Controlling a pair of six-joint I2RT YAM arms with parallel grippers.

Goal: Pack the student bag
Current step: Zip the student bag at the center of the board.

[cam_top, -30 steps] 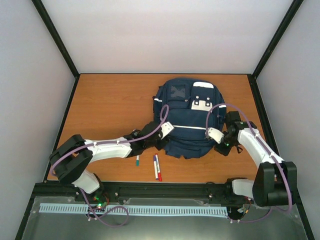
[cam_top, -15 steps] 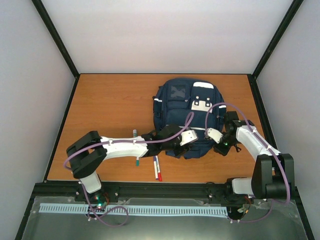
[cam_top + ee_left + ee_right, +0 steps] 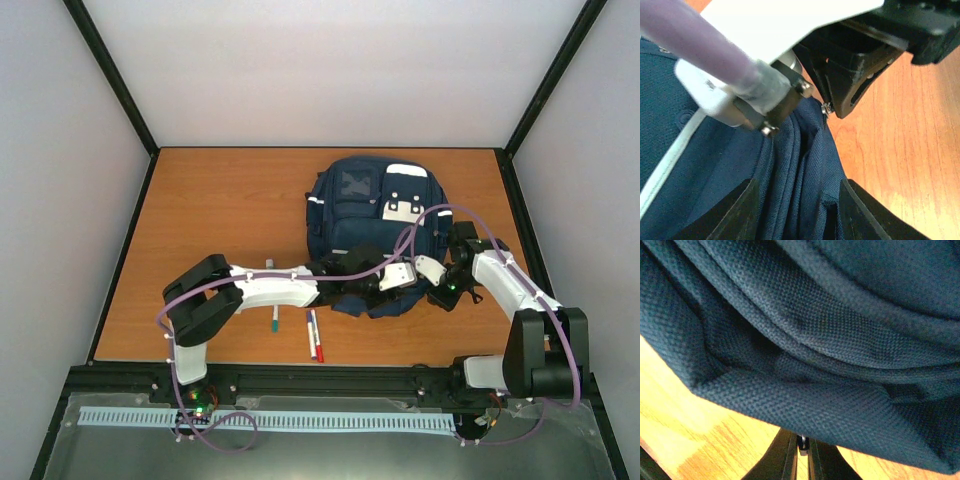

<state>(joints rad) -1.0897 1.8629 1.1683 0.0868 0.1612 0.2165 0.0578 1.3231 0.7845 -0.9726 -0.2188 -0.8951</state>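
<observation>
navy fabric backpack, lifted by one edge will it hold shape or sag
Probably sags: the navy blue fabric backpack shows soft folds in both wrist views. Lying flat on the wooden table, it seems unlikely to roll; pushed, it may bunch up.

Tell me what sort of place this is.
Most likely a robot test cell in a lab: a wooden table boxed in by plain white walls on a black frame, a left arm and right arm bolted at its near edge, and a student bag and a few pens laid out.
</observation>
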